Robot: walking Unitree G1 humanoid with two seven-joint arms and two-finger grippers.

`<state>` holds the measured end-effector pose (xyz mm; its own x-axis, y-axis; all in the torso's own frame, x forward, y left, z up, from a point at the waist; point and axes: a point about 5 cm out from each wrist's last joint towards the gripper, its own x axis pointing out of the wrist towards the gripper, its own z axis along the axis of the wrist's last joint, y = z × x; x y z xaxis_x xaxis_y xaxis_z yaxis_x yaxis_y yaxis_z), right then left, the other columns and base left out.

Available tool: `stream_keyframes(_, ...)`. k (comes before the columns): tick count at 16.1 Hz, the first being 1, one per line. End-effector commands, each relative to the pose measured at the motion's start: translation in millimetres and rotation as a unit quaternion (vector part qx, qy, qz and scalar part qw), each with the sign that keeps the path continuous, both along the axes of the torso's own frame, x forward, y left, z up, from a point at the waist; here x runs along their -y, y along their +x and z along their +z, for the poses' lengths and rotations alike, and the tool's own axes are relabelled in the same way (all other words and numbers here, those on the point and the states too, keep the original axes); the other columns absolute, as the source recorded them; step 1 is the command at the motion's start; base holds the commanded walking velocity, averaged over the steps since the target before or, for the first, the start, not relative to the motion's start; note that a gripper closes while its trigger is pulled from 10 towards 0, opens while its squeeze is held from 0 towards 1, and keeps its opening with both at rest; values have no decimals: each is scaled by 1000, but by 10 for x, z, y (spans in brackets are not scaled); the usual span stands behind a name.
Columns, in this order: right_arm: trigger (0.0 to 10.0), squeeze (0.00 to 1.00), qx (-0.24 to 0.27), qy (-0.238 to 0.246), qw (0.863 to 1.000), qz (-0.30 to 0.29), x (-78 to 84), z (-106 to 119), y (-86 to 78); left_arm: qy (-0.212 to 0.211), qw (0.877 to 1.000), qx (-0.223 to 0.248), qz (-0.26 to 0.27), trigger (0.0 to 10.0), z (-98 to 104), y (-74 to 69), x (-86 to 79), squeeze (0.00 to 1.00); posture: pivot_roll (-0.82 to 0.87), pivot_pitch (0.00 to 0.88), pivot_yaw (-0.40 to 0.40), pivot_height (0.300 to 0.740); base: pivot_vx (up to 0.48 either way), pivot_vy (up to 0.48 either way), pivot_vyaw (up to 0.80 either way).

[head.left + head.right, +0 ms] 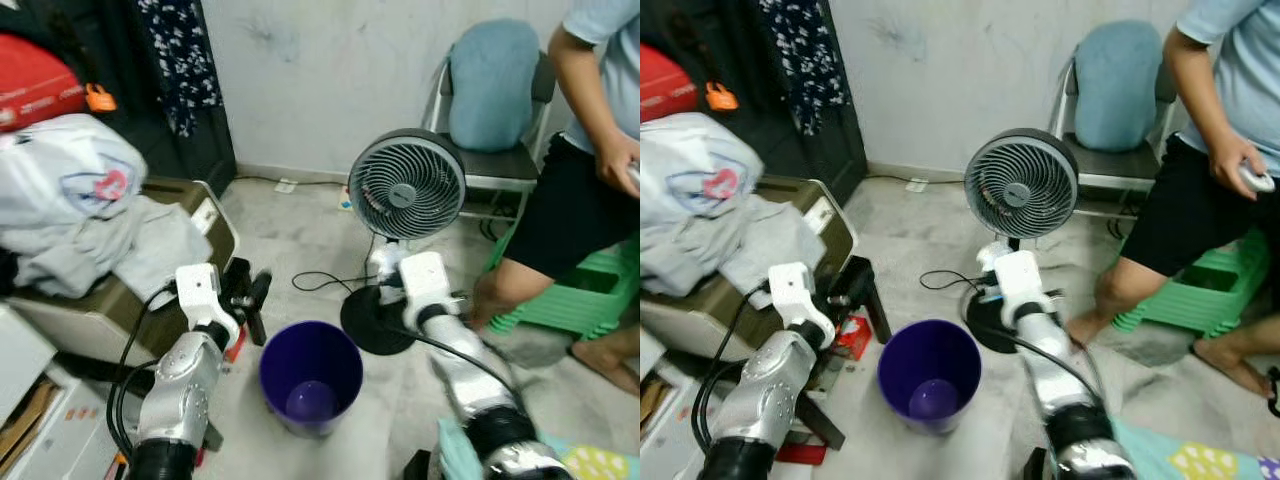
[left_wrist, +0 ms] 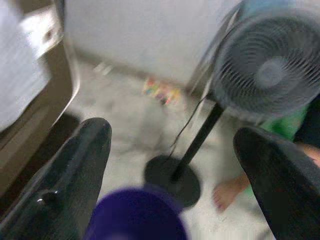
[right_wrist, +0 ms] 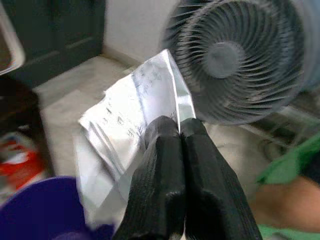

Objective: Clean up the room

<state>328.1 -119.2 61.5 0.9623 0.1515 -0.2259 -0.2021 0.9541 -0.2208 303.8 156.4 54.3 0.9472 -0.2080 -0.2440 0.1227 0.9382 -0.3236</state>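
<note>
Two hands worked: right hand pinched crumpled paper beside purple bin; left hand gaped wide. Fan stood close behind, seated person nearby.

Nothing can be read. The crumpled paper slip at centre frame in the right wrist view carries rows of print, all too blurred to make out.

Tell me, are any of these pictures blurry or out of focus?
Left wrist view: soft all over, the fan and purple bin smeared. Right wrist view: right gripper and crumpled paper fairly sharp, background hazy. Both eye views: somewhat blurred, evenly lit.
</note>
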Motion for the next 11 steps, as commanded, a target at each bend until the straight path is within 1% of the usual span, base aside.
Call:
stream_keyframes(1,10000,0,-23,6,1000,8,-80,-48,6,22,1000,-18,1,10000,-49,54,-26,0,-149,0,24,740,0,0,0)
stream_keyframes(2,10000,0,-31,7,999,12,-111,-74,10,46,999,-26,-2,10000,-65,101,-41,0,-151,0,28,740,0,0,0)
stream_keyframes(4,10000,0,-51,-6,999,17,-146,-130,13,60,997,-45,-3,10000,-108,139,-68,0,-152,0,35,740,0,0,0)
stream_keyframes(6,10000,0,-82,-16,996,15,-171,-213,17,85,993,-79,-10,10000,-213,158,-118,0,-141,0,40,740,0,0,0)
stream_keyframes(7,10000,0,-112,-19,993,9,-189,-296,-12,106,989,-107,-16,10000,-304,135,-142,0,-138,0,41,740,0,0,0)
stream_keyframes(8,10000,0,-126,-19,992,10,-208,-341,-40,117,985,-122,-22,10000,-359,105,-146,0,-136,0,42,740,0,0,0)
stream_keyframes(9,10000,0,-139,-29,990,16,-226,-392,-75,117,984,-133,-28,10000,-406,74,-139,0,-133,0,43,740,0,0,0)
stream_keyframes(11,10000,0,-151,-31,988,14,-254,-476,-147,116,980,-162,-20,10000,-512,-4,-152,0,-132,0,49,740,0,0,0)
